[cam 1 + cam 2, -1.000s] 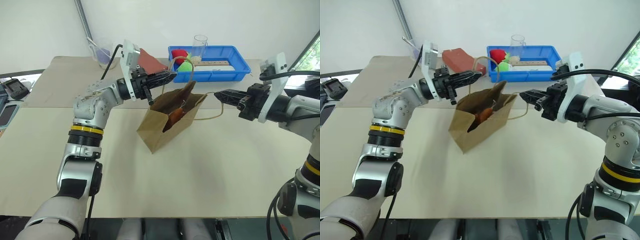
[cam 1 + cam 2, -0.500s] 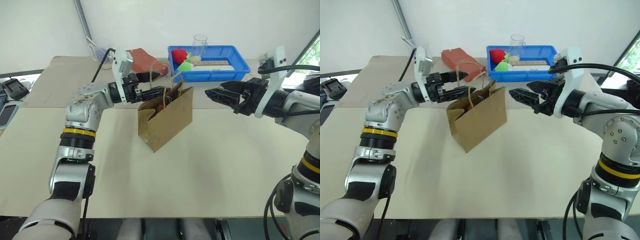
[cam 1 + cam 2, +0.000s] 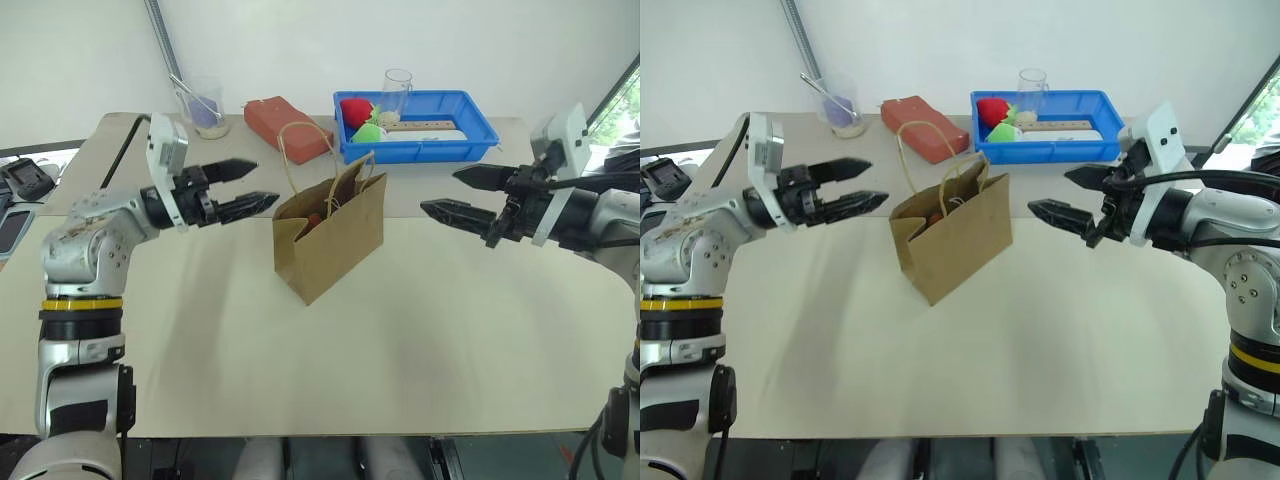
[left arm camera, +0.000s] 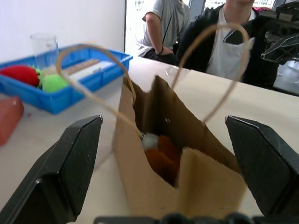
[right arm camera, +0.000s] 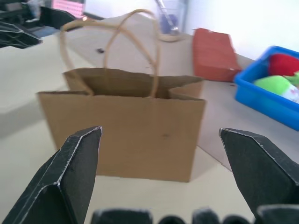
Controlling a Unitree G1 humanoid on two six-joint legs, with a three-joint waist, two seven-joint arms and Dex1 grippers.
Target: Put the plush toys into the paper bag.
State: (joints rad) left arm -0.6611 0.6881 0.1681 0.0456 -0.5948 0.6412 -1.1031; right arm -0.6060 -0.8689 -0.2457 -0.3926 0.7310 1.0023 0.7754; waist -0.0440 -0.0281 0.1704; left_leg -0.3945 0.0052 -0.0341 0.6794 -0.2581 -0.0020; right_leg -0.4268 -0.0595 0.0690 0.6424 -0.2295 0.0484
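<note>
From the head cameras, the paper bag (image 3: 330, 235) stands upright in the middle of the table (image 3: 400, 350), handles up, with the left gripper (image 3: 245, 187) and right gripper (image 3: 462, 194) level on either side of it, both spread wide, empty and clear of the bag. A blue tray (image 3: 470, 135), a red block (image 3: 275, 118) and a cup (image 3: 205, 105) sit behind.

The left wrist camera looks into the bag's mouth, where the plush toys (image 4: 159, 151) lie as a reddish-brown shape with a small white patch; whether both are inside cannot be made out.

The right wrist camera faces the bag's plain side, contents hidden.

The packing appears finished, so the next move likely calls only for drawing both arms away without snagging the cord handles (image 5: 133, 44).
</note>
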